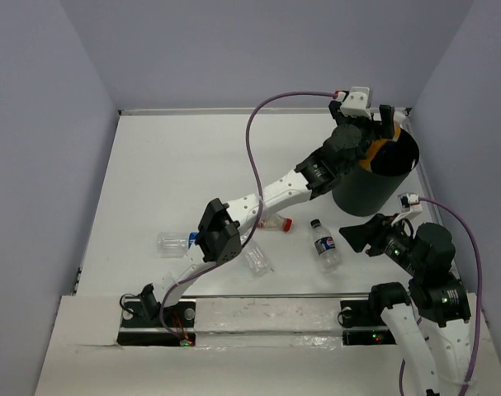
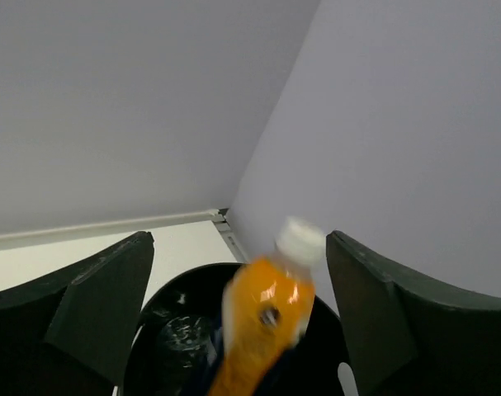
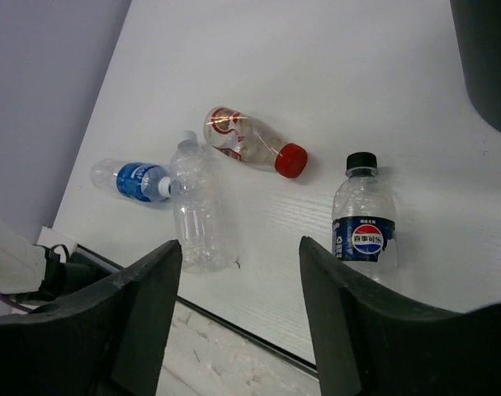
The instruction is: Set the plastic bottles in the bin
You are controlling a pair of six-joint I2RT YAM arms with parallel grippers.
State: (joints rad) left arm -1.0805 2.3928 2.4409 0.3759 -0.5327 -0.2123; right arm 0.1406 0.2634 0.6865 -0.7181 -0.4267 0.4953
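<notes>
Left arm: extended across the table [image 1: 167, 165] to the far right corner, with the left gripper [image 2: 242, 318] directly above the mouth of the bin [image 1: 374, 194]. Its jaws stand wide apart. The orange-liquid bottle [image 2: 267, 313], white cap uppermost and tilted, sits in the gap between them, clear of both fingers [image 2: 101, 313] and over the bin's opening. The bottle is blurred in the wrist view, so I cannot tell whether anything supports it. Something pale and glossy shows at the bottom of the bin, possibly another clear bottle, but the view is too dark to confirm.

Right arm: the right gripper [image 3: 238, 247] hangs above the table near the front right, just beside the foot of the bin. Its jaws are parted with nothing between them.

Four plastic bottles are on the table:
- The black-capped bottle [image 3: 364, 223], with a dark label, is nearest the bin.
- The red-capped bottle [image 3: 250, 144] lies on its side to the left of that.
- The unlabelled bottle [image 3: 196, 210] lies nearer the front edge.
- The blue-labelled bottle [image 3: 134, 180] lies furthest left, its cap end touching or just beside the unlabelled bottle.
</notes>
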